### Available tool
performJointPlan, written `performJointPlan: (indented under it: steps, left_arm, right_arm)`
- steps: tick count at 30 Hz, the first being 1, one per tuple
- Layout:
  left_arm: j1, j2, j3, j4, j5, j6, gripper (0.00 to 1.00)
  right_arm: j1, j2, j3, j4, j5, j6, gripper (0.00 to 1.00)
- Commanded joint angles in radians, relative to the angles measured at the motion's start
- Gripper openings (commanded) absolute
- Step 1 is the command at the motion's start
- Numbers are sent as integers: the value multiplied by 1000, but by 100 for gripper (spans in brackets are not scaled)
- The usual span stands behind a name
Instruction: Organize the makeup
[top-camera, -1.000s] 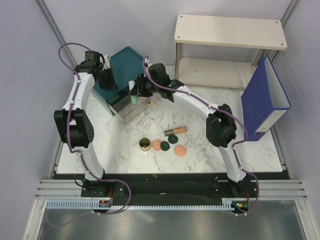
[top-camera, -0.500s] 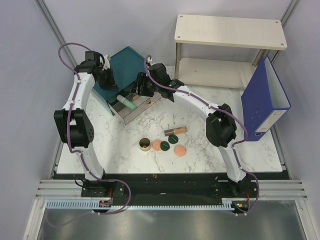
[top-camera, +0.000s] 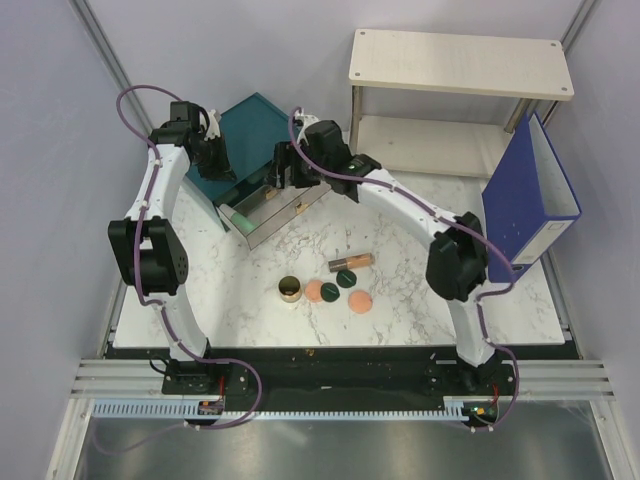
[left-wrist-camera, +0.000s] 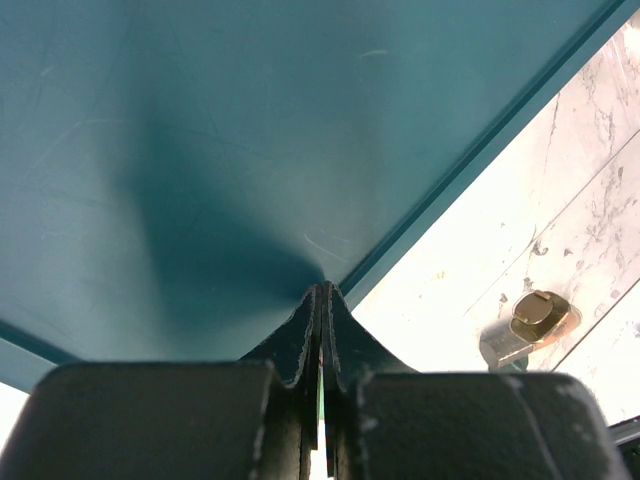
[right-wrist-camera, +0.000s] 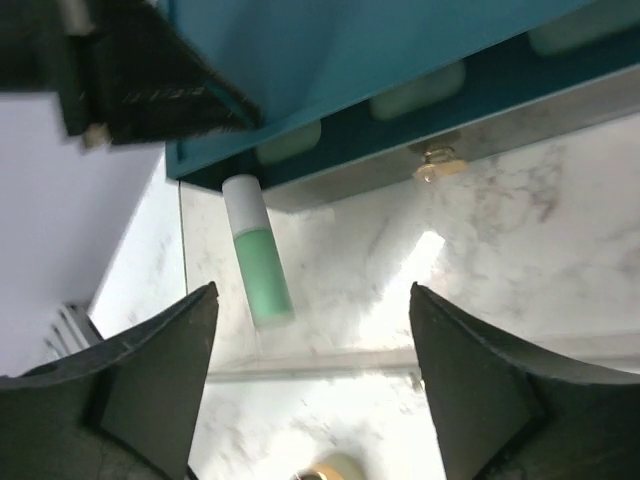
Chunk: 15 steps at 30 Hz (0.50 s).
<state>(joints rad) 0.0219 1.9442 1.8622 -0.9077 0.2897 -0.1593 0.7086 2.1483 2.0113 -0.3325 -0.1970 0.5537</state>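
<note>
The mint-green tube (right-wrist-camera: 257, 250) lies in the pulled-out clear drawer (top-camera: 272, 214) of the teal drawer box (top-camera: 248, 130); it shows at the drawer's left end in the top view (top-camera: 238, 215). My right gripper (right-wrist-camera: 312, 385) is open and empty above the drawer (top-camera: 283, 176). My left gripper (left-wrist-camera: 323, 292) is shut, its tips against the teal box top (top-camera: 215, 160). On the table lie a gold-lidded jar (top-camera: 290, 289), two peach-pink discs (top-camera: 314, 291) (top-camera: 359, 302), two dark green compacts (top-camera: 329, 290) (top-camera: 346, 278) and a copper-tipped clear tube (top-camera: 351, 262).
A wooden two-level shelf (top-camera: 460, 65) stands at the back right. A big blue binder (top-camera: 530, 195) leans at the right edge. The drawer's gold knob (left-wrist-camera: 540, 312) faces the table middle. The gold jar's lid shows at the bottom of the right wrist view (right-wrist-camera: 335, 468).
My right gripper held the mint-green tube upright over the drawer, then let it go. The tube now lies in the drawer's left end, and the gripper has pulled back, open.
</note>
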Motion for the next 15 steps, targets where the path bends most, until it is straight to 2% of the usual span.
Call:
performJointPlan:
  steps: [1,6,12,15]
  left_arm:
    - [0,62,-9,-168,-55,26,2]
    - [0,81,-8,-171,-52,29,2]
    - [0,84,-18,-171,-52,33,2]
    - [0,85,-23,-169,-54,37,2]
  right_arm:
    - [-3,-296,-132,-46,19,-308,89]
    - [-3,-502,-450,-151,24,-535,92]
    - [-1,-608,-747,-191,51,-615,93]
    - [-3,-588,-798,-185,64,-624,94]
